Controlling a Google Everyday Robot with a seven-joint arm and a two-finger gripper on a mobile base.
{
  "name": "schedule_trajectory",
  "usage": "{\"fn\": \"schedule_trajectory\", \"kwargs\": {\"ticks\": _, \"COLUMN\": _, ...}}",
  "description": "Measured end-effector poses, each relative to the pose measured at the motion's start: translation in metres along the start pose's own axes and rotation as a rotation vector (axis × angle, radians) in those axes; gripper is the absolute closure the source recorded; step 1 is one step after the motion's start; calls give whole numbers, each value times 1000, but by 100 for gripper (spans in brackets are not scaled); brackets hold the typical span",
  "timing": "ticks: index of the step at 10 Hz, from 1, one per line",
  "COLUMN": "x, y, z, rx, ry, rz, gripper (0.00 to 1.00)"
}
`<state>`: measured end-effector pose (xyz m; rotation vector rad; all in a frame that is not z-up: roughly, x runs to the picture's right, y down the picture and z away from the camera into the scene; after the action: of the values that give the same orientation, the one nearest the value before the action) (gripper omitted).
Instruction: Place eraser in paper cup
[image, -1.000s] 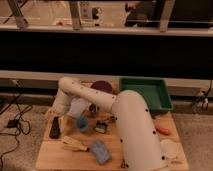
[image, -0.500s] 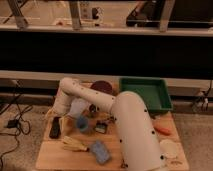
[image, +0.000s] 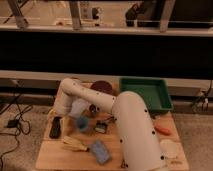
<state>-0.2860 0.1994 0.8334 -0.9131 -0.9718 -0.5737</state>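
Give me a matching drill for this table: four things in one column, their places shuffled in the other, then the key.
Things:
1. eraser
2. green tray
3. blue sponge
4. gripper

Places:
A. near edge of the table, about the middle
B. far right corner of the table
C. at the arm's end, just above the eraser
D. lying flat at the table's left edge

Pairs: 1-D, 2-B, 3-A, 4-C.

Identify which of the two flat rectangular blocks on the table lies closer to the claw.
The black eraser, at the left edge of the table, close by the claw. The blue block lies farther off, toward the front middle.
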Motion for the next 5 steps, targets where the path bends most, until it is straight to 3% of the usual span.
{"fn": "schedule_trajectory", "kwargs": {"ticks": 5, "x": 3, "y": 1, "z": 1, "rx": -1, "ry": 0, "rz": 6, "gripper": 22}}
